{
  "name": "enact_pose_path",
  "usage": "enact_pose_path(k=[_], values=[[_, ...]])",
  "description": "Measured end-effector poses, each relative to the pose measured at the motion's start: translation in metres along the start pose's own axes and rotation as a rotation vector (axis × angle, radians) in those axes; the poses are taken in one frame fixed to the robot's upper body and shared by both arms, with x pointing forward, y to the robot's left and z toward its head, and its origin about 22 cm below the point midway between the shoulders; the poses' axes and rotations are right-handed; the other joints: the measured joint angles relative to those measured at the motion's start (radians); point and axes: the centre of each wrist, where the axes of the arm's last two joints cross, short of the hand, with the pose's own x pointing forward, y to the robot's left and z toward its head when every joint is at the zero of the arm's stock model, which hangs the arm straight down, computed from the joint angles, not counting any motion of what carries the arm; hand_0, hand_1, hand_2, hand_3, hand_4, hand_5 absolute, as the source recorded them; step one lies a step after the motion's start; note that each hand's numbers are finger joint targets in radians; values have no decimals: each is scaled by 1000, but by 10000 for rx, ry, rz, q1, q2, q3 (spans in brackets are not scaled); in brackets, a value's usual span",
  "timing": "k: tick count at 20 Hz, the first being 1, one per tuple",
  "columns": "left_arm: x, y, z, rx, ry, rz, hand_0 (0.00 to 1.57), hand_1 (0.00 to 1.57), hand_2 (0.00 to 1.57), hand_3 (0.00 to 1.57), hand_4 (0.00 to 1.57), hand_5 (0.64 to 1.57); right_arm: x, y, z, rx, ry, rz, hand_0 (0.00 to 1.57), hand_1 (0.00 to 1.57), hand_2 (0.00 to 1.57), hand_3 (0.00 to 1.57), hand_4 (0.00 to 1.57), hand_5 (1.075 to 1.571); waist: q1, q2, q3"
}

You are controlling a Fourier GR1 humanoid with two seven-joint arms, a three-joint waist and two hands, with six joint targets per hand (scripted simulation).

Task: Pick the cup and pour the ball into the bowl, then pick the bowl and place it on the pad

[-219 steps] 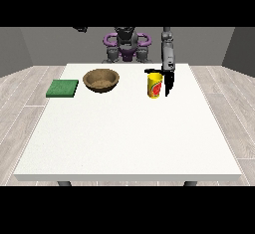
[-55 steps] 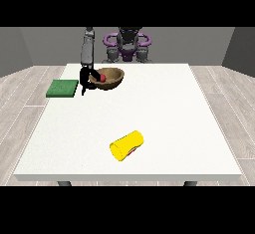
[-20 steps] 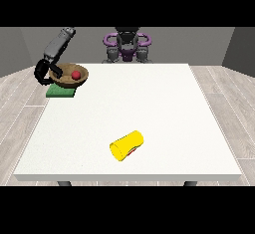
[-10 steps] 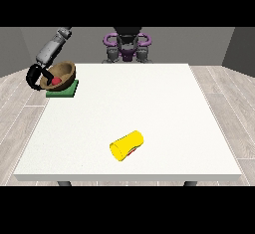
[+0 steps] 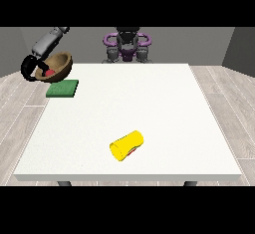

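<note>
The hand at the view's left (image 5: 31, 68) holds the brown bowl (image 5: 56, 66) by its rim, with its black fingers curled round the edge that is nearest to it. The bowl is in the air and strongly tilted, so its opening faces to the left and a little toward the camera, and the red ball (image 5: 50, 72) lies inside it at the low side, near the fingers. Half a second ago the bowl was lower and hung already tilted just over the green pad (image 5: 63, 88); now it is raised, tipped more, and stands beyond the far-left corner of the pad, without touching it. The pad lies flat on the white table (image 5: 149, 103) near the far-left corner, in the same place as before. The yellow cup (image 5: 127, 146) lies on its side near the front middle of the table, well apart from the pad, and it has not moved. The other hand does not show in the view.
</note>
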Motion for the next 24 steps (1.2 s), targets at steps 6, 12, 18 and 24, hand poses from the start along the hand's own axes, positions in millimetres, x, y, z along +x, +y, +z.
enact_pose_path(k=[6, 12, 18, 24], values=[[-3, -5, -1, 56, 63, -77, 0, 0, 0, 0, 0, 1525, -11, 25, -3, 244, 299, 16, 1571, 1571, 1571, 1188, 1135, 1570, -26, -40, 4], [7, 3, 0, 160, -111, -54, 0, 0, 0, 0, 0, 1521, -37, 23, 4, 95, 984, -888, 1571, 1571, 1571, 1571, 504, 1561, -37, 111, 13], [26, 8, 0, 169, -535, -112, 0, 0, 0, 0, 0, 1519, -34, -13, 9, -1525, 1094, -1277, 726, 726, 649, 1040, 0, 1539, 125, 434, 18], [22, 1, 3, 96, -457, -42, 0, 0, 0, 0, 0, 1515, -24, -23, 7, -1868, 1062, -1428, 421, 421, 466, 586, 0, 1500, 143, 398, 15]])
